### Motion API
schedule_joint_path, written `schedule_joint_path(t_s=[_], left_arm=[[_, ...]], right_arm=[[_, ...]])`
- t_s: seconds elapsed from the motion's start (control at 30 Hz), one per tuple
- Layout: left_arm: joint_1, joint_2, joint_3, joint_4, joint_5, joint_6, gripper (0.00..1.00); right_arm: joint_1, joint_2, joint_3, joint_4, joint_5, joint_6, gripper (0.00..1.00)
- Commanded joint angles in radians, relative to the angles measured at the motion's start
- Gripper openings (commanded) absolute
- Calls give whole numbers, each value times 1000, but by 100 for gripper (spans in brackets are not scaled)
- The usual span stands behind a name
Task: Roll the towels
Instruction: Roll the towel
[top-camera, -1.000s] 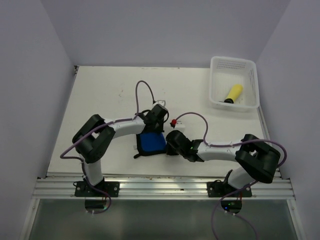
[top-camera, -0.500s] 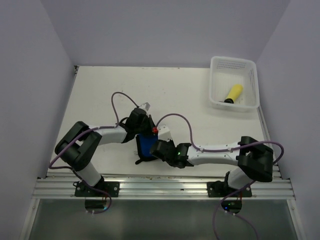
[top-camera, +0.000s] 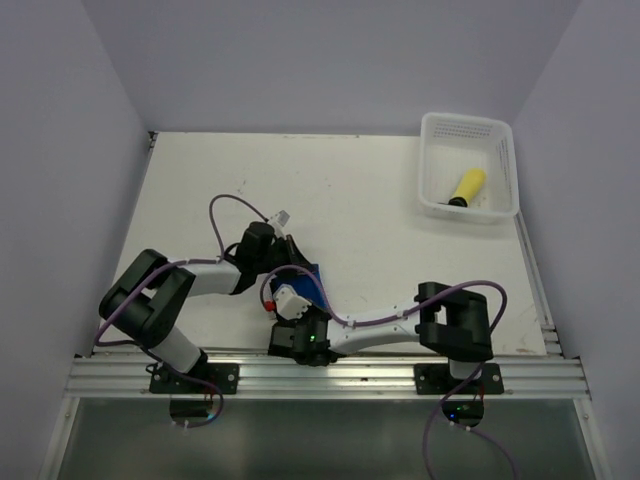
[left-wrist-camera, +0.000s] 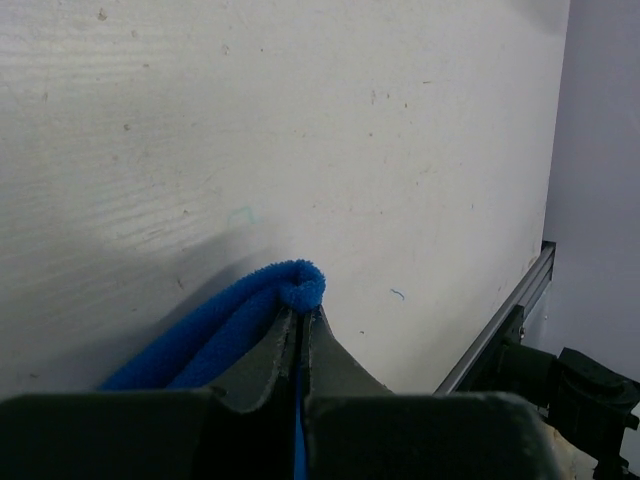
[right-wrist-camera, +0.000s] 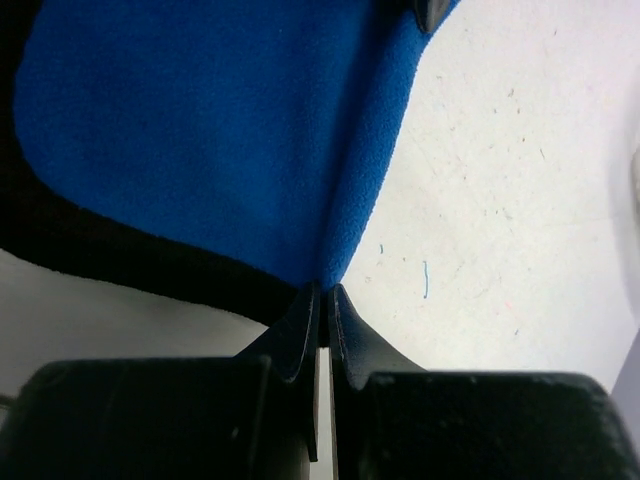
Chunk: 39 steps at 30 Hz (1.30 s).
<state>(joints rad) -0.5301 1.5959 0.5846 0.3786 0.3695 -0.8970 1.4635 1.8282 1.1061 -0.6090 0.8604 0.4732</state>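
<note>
Found the blue towel (top-camera: 308, 282) by the near edge of the table (top-camera: 380, 200), left of middle, bunched between the two wrists. Saw the left gripper (left-wrist-camera: 298, 318) pressed together on a rolled blue fold, with fabric curled over its tips. Saw the right gripper (right-wrist-camera: 322, 292) likewise nipped tight on the towel's edge, at the junction of blue and dark edging. Noted the yellow towel (top-camera: 467, 186) rolled up inside the white basket (top-camera: 502, 140) at the far right corner.

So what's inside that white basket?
A yellow towel, rolled up with a dark end, lies in the white basket. The bit of basket floor right under the towel is hidden.
</note>
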Motion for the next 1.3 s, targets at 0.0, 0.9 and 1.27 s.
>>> schedule_joint_path(t_s=[0.0,0.9,1.27], left_arm=[[55,-50,1,129,-99,30,0],[61,-71,-158,29,-319,119,0],[62,-169,-158,-47,-337,139,2]], right_arm=[[66,52,55,-169,2,-15,0],[141,305,255,-247,-124,-100,0],[147,344,270,-241,-170,-134,0]])
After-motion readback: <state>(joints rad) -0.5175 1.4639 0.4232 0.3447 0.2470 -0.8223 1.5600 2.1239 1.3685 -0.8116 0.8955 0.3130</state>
